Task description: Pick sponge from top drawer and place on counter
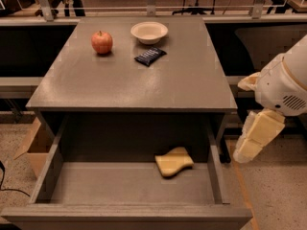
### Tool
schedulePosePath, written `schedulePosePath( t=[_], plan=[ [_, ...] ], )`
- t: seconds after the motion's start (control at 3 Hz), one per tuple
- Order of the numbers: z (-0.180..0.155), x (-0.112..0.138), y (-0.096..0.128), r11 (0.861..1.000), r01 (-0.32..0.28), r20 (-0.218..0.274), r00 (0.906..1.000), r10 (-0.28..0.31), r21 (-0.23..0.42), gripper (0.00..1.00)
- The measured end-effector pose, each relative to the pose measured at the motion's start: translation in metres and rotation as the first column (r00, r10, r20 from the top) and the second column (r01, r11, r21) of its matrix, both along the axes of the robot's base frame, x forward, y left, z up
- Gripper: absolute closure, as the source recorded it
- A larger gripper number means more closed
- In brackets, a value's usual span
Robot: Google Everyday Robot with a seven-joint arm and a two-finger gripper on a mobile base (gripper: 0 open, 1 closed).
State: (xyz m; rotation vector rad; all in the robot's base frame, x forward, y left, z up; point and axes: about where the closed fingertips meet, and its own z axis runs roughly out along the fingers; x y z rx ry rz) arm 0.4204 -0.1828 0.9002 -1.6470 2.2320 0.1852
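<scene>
The pale-yellow sponge (173, 161) lies flat on the bottom of the open top drawer (129, 188), toward its right back corner. The grey-brown counter (144, 80) is above it. My gripper (254, 138) hangs at the right edge of the view, outside the drawer's right wall and to the right of the sponge, its cream fingers (259, 134) pointing down and left. It holds nothing.
On the counter's far part stand a red apple (102, 42), a white bowl (149, 32) and a dark snack packet (150, 56). A cardboard box (33, 145) sits on the floor left of the cabinet. Railings and chairs are behind.
</scene>
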Motion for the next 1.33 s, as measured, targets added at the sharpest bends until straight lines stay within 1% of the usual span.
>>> schedulePosePath(
  t=[0.33,0.67,1.0,1.33],
  plan=[
    [-0.033,-0.006,0.017,0.996,0.029,-0.033,0.9991,-0.027,0.079,0.00],
    [-0.076,-0.009,0.040,0.981,0.070,-0.099,0.9937,-0.053,0.182,0.00],
    [-0.076,-0.010,0.040,0.981,0.070,-0.098,0.9937,-0.053,0.182,0.00],
    [-0.098,-0.012,0.040,0.973,0.096,-0.131,0.9890,-0.069,0.208,0.00]
  ],
)
